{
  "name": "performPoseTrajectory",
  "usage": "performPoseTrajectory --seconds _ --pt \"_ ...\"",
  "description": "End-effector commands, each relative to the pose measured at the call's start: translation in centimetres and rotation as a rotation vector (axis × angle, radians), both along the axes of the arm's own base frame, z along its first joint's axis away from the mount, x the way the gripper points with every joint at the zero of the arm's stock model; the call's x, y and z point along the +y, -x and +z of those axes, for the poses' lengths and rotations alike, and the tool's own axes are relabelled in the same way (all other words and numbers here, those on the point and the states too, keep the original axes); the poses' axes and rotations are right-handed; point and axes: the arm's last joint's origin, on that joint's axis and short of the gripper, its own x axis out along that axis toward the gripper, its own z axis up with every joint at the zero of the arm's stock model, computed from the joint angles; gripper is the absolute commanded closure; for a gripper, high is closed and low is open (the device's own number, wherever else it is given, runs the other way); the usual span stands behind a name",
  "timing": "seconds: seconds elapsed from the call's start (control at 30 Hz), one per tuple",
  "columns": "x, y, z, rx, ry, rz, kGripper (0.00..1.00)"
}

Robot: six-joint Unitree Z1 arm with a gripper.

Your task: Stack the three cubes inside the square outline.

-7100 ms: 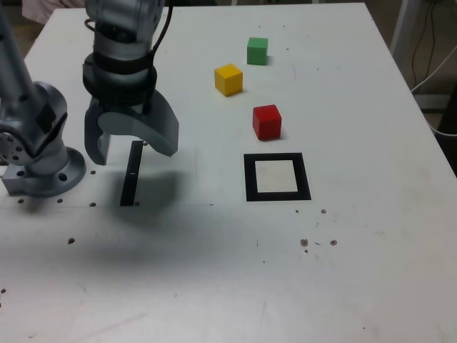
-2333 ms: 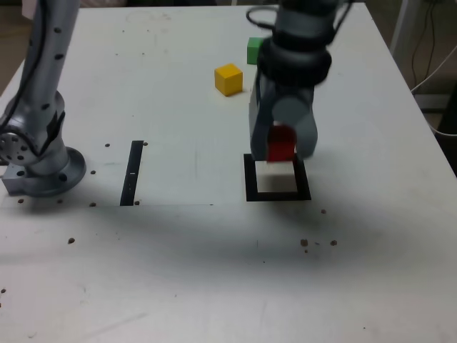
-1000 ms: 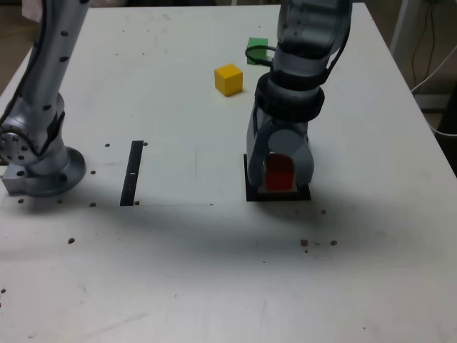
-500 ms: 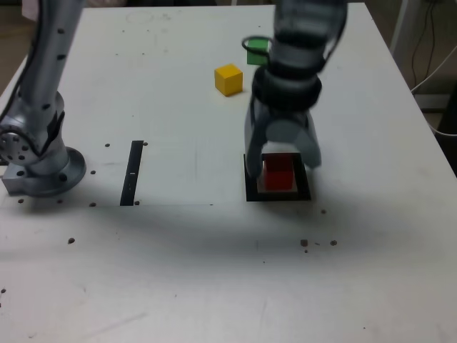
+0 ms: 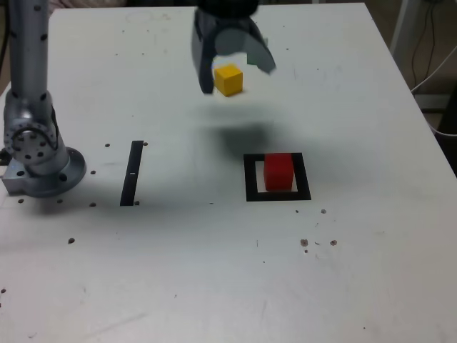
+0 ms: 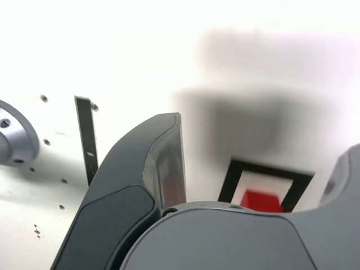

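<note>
Exterior view: red cube point(image 5: 278, 172) is sitting inside the square outline point(image 5: 277, 196); gripper point(image 5: 233, 68), wide and empty, is hovering over the yellow cube point(image 5: 228, 79).

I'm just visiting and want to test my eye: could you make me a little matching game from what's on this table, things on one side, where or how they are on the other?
Things:
1. red cube
2. yellow cube
3. pincer
4. black strip

Places or states:
A. open, raised above the table
B. beside the arm's base
C. inside the square outline
D. on the table below the pincer

Pairs: 1-C, 2-D, 3-A, 4-B
</note>
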Motion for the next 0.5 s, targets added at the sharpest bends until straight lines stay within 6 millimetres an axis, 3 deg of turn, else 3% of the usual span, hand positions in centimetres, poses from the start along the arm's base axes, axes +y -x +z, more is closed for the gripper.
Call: performPoseTrajectory --seconds 0.0,0.23,0.47 --pt "2.2 1.0 0.3 -0.005 -0.004 0.057 0.01" --pt "8.6 1.5 -0.7 0.003 0.002 0.176 0.01" --pt "11.0 0.6 -3.3 0.043 0.016 0.226 0.01"
